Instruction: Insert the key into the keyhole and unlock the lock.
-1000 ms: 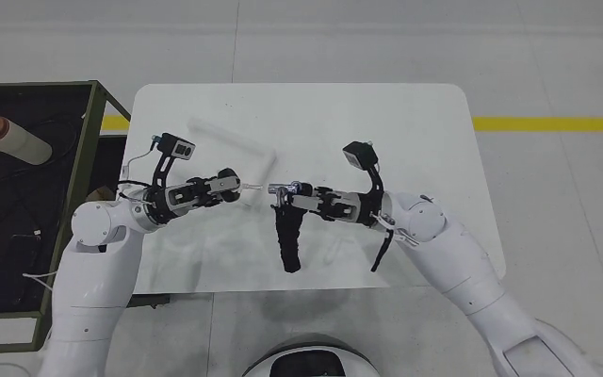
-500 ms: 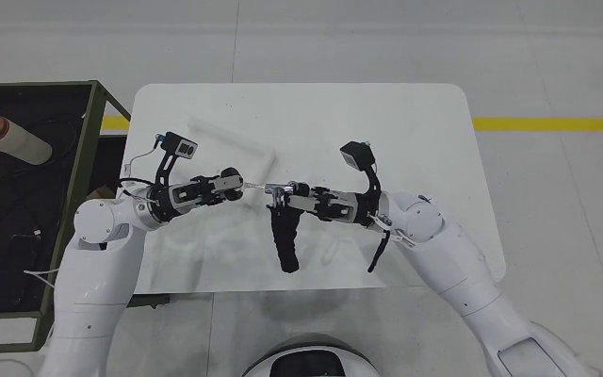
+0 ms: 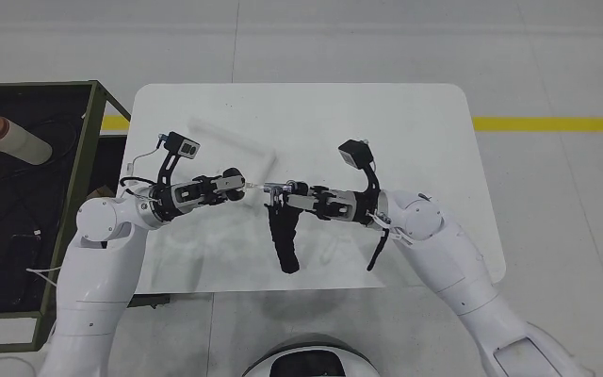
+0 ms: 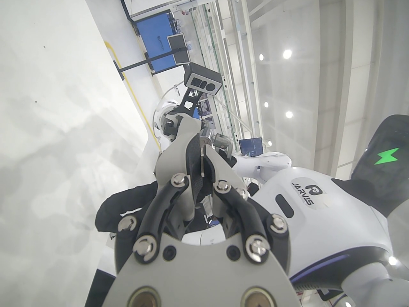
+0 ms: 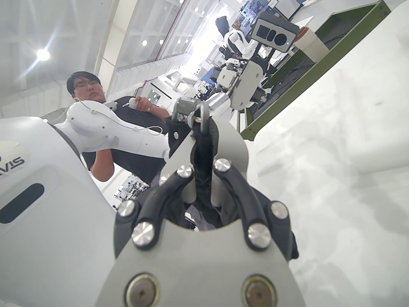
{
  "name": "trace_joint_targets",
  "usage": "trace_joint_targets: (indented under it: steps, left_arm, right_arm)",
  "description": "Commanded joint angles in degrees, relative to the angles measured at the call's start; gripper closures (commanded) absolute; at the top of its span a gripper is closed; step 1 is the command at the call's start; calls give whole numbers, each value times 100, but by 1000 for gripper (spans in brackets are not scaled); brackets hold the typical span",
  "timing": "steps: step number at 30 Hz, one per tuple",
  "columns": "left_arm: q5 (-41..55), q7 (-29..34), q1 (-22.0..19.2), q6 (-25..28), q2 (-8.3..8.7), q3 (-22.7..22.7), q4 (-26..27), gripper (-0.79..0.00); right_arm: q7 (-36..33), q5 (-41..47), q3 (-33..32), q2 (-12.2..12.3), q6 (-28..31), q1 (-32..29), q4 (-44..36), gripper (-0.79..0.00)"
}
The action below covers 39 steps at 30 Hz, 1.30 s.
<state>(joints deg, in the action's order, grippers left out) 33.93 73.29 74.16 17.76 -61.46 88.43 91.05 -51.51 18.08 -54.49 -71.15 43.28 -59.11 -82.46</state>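
Observation:
Above the middle of the white table (image 3: 396,122), my left gripper (image 3: 239,186) is shut on a thin metal key (image 3: 253,188). The key's blade (image 4: 202,160) sticks out past the fingertips and points at the lock. A small silver padlock (image 3: 276,189) is held up opposite the key, and a black fabric strap (image 3: 284,240) hangs from it toward the table's near edge. My right gripper (image 3: 295,194) is shut on that strap (image 5: 203,148) just behind the padlock (image 5: 185,107). Key tip and padlock (image 4: 221,141) sit very close together; whether they touch is hidden.
A dark green framed cart (image 3: 85,141) stands off the table's left side, and a pale roll (image 3: 24,141) lies on it. A yellow floor line (image 3: 537,123) runs past the table's right edge. Both arms hover over the near half of the table.
The left gripper has crept a little to the right with the key, and the right arm has shifted slightly left. The gap between key and padlock has narrowed.

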Motion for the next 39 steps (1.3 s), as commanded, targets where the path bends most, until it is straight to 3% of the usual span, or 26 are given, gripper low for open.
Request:
trace_joint_targets:
  steps: [1,32,39]
  left_arm:
    - [7,12,-6,7,-1,3,-2,0]
    - [-69,230,48,108,-19,-31,140,0]
    - [54,552,28,36,-4,-6,92,0]
  right_arm:
    - [-34,6,-19,-18,-20,1,8,0]
    - [-523,15,-209,-299,-421,-14,133,0]
    - [-537,62,-271,-304,-447,-33,132,0]
